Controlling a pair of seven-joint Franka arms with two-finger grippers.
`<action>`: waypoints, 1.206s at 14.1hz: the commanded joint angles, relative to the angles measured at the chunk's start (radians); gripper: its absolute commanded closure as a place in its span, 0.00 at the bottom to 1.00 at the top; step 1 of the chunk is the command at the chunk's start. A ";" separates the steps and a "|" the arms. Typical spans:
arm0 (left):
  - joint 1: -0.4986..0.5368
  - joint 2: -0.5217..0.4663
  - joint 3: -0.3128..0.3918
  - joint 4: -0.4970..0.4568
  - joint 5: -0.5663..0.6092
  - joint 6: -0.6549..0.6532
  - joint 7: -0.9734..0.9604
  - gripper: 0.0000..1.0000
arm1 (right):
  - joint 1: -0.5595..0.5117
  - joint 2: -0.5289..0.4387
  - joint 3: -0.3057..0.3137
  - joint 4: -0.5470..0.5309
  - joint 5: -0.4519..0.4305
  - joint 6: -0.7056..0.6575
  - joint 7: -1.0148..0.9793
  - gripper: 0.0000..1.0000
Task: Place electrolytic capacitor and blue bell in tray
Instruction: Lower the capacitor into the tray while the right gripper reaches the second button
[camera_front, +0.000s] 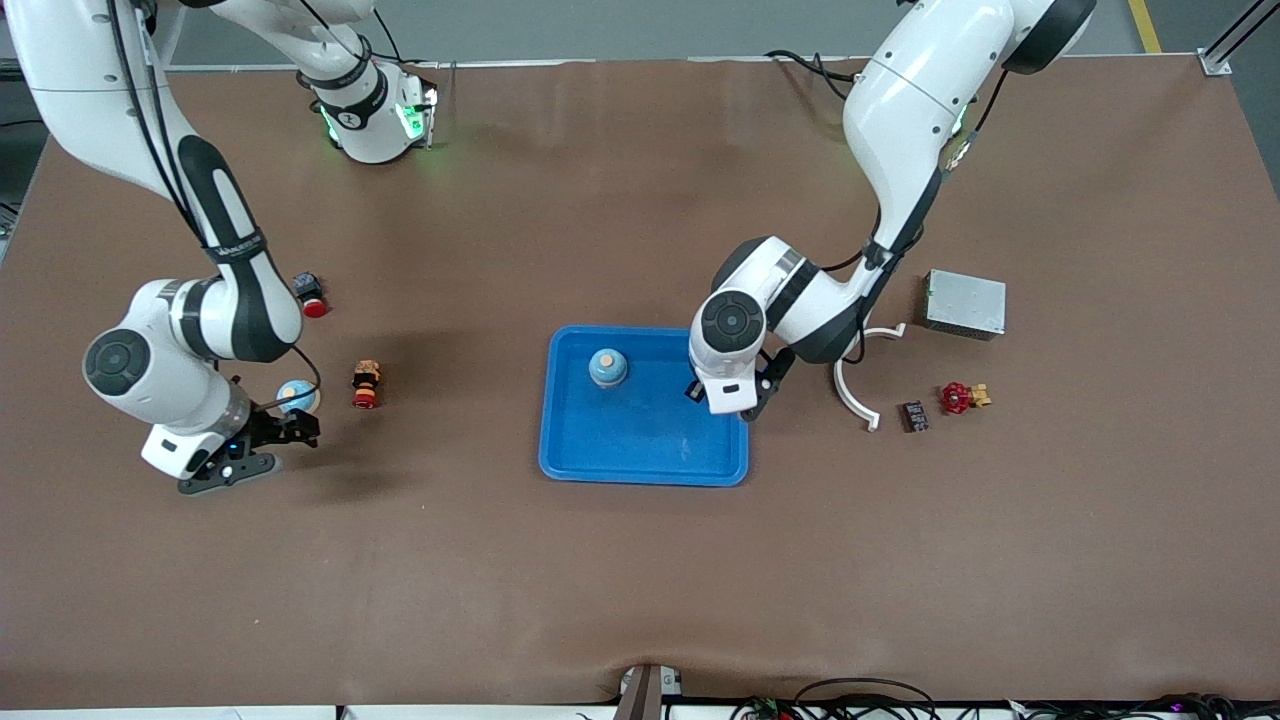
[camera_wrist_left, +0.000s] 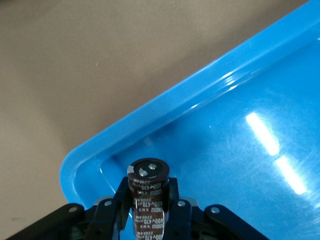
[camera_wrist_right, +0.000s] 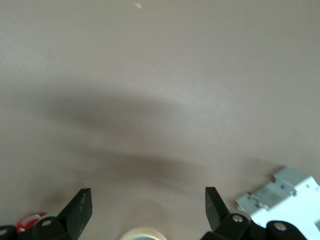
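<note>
hovering over the tray's (camera_front: 640, 440) edge toward the left arm's end, right of centre in the front view, the left gripper (camera_front: 692, 392) was clamped tight on the electrolytic capacitor (camera_wrist_left: 148, 200). left wrist view: dark brown cylinder with white print, pinched between both fingers (camera_wrist_left: 121, 197), its metal end cap facing the tray corner, lower centre of the frame. whether the capacitor touched the tray floor could not be told; it looked just above it.

blue bell (camera_front: 608, 367) sat upright inside the tray, in the tray's upper left part as seen from the front, tan knob on top, well apart from the left gripper.

right gripper (camera_front: 262, 446) was at lower left of the front view, low over bare table, jaws spread wide with nothing between them. right wrist view showed both fingers (camera_wrist_right: 80, 212) far apart over brown table. the right arm was moving.

a small globe-like ball (camera_front: 297, 396) lay just beside the right gripper, partly hidden by it. a red and yellow part (camera_front: 366, 385) lay beside the ball toward the tray. a red push button (camera_front: 311, 297) lay above them in the frame.

right of the frame: grey metal box (camera_front: 964, 304), white curved strip (camera_front: 852, 385), small dark chip block (camera_front: 913, 416), red valve wheel (camera_front: 958, 398).
</note>
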 joint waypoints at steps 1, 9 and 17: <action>-0.017 -0.008 0.011 -0.016 0.017 0.001 -0.031 1.00 | -0.031 -0.110 0.025 -0.161 0.001 0.077 -0.024 0.00; -0.017 -0.005 0.011 -0.036 0.017 -0.001 -0.031 0.92 | -0.093 -0.150 0.028 -0.311 0.006 0.184 -0.038 0.00; -0.022 0.001 0.011 -0.024 0.020 -0.001 -0.026 0.00 | -0.095 -0.136 0.031 -0.320 0.007 0.180 -0.035 0.00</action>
